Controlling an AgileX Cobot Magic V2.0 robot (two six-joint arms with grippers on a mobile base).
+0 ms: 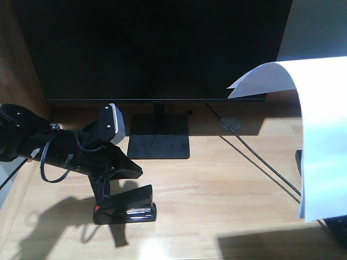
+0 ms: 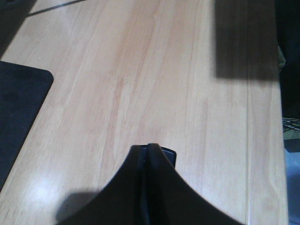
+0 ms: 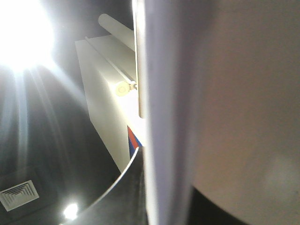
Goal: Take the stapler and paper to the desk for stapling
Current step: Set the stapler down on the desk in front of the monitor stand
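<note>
One item is being gripped: curled white paper sheet (image 1: 322, 135) by right claw (image 3: 168, 192).

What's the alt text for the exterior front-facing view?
The left gripper hovers over a black stapler resting on the desk. The white paper curls in the air at right, a dark monitor behind.

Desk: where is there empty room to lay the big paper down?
The biggest bare patch of desk lies in the middle front, between the stapler, the monitor stand and the black cable. It is crowded at the left, where the left arm hovers over the stapler, and at the right, under the hanging paper.
</note>
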